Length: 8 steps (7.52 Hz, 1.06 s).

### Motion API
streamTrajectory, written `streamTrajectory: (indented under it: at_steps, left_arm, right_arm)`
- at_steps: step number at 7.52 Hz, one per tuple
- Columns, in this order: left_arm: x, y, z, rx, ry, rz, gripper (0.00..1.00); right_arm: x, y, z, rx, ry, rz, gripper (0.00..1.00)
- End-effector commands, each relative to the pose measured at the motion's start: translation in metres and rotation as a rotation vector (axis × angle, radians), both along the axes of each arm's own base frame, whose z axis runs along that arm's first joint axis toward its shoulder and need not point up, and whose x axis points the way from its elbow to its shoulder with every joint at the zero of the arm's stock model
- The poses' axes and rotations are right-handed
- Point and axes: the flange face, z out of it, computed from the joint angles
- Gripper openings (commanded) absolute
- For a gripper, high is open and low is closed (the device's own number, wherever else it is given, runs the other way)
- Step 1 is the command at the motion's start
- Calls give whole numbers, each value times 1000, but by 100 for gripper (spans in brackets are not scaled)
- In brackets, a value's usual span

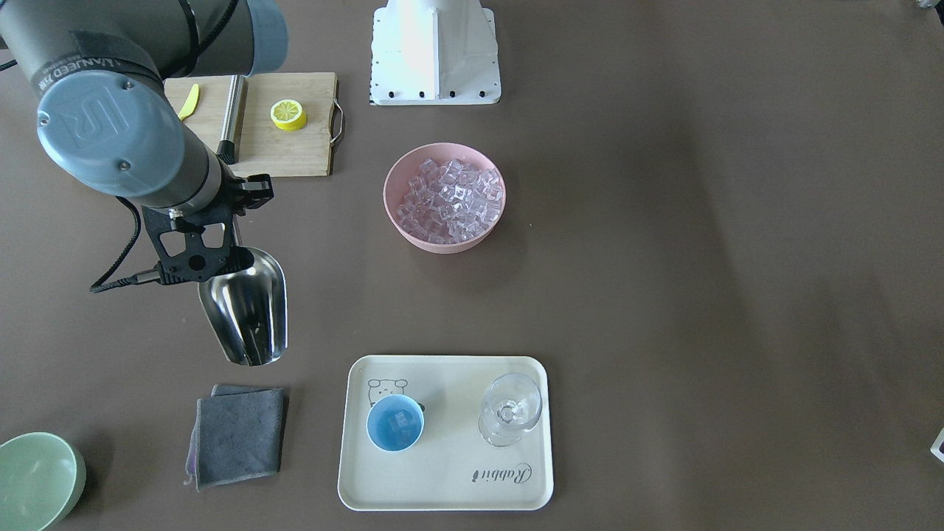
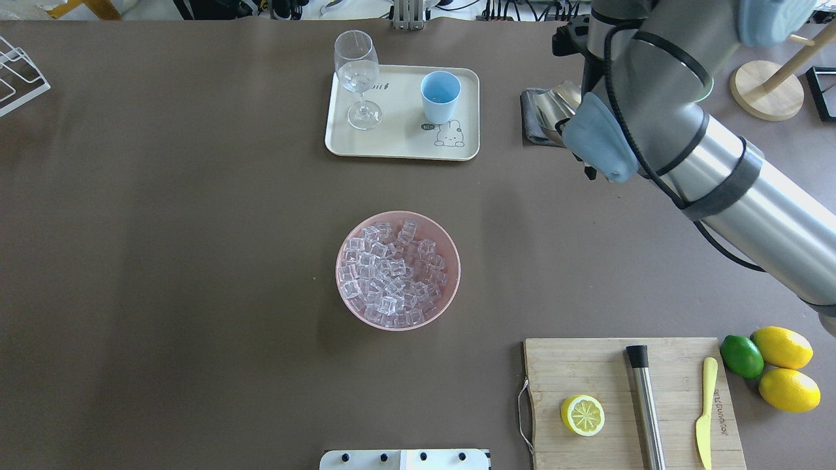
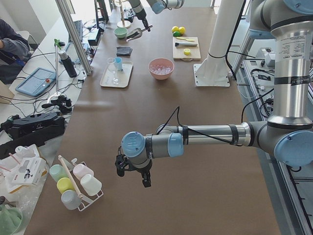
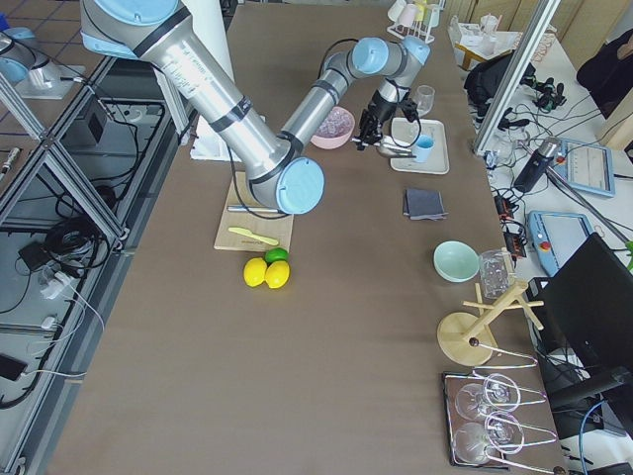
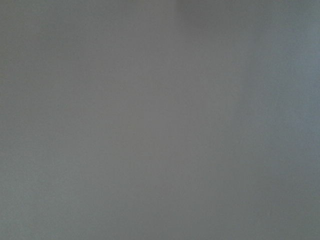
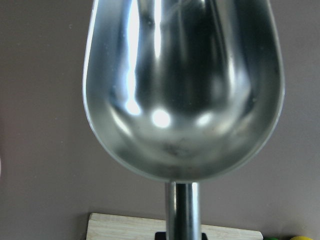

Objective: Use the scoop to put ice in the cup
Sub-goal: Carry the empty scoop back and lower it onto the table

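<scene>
1. Right gripper point(image 1: 234, 225): my jaws are pinched on the thin straight handle of the scoop point(image 1: 247, 310). In the right wrist view the handle runs from the trough straight down to the bottom edge of the picture, where the jaws grip it.
2. Scoop: it is held off the table, with the open end of the trough pointing away from my base. The trough is bare steel inside, with no cubes in it. In the front-facing view it hangs between the cutting board point(image 1: 295, 147) and the folded grey cloth point(image 1: 240, 435).
3. Ice point(image 1: 451, 200): the clear cubes are heaped in the pink bowl point(image 1: 394, 214) near the table's middle, well apart from the scoop and from my right jaws.
4. Cup point(image 1: 395, 422): it stands upright on the cream tray point(image 1: 442, 487), beside the stemmed glass point(image 1: 510, 409). A few clear cubes show in its blue inside. The scoop's mouth is near the tray's corner but not over the cup.
5. Left gripper point(image 3: 133, 172): it hangs well above bare table at the far end, well apart from every task thing. Its jaws are spread wide open.
</scene>
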Motion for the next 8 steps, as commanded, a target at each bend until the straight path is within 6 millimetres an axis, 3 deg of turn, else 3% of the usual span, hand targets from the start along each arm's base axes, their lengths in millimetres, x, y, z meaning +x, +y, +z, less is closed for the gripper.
streamTrajectory:
  at_steps: [1,5,8]
  left_arm:
    - [0,0,0,4,-1,2,98]
    - [0,0,3,-1,-2,3,98]
    - [2,0,8,-11,-2,6,98]
  right_arm:
    - [39,49,81,11,12,112,0]
    - [62,75,186,-8,96,235,0]
    - [34,103,210,-61,89,310,0]
